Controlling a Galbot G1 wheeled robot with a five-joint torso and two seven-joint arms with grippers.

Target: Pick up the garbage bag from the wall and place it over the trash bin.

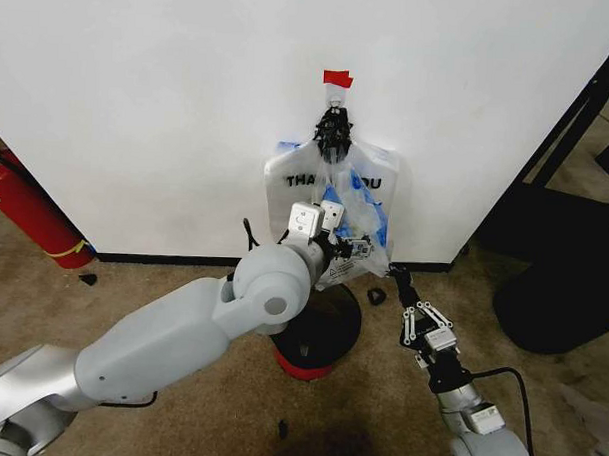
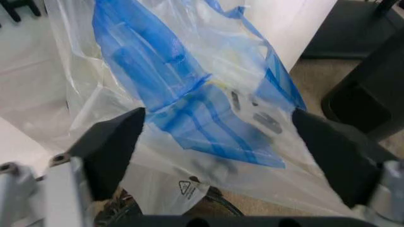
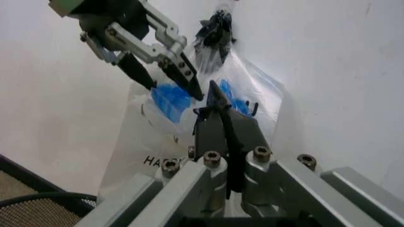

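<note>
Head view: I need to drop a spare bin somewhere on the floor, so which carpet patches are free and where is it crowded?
Bare carpet lies between the fire extinguisher and the trash bin. It is crowded below the garbage bag: left end effector, right end effector, and a large black object beside them.

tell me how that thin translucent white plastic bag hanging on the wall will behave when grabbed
The thin translucent white plastic bag is creased and sagging, so probably floppy and light. Its glossy film may slip between the left end effector's open fingers. Hung from a black knot, it may snag when pulled.
</note>
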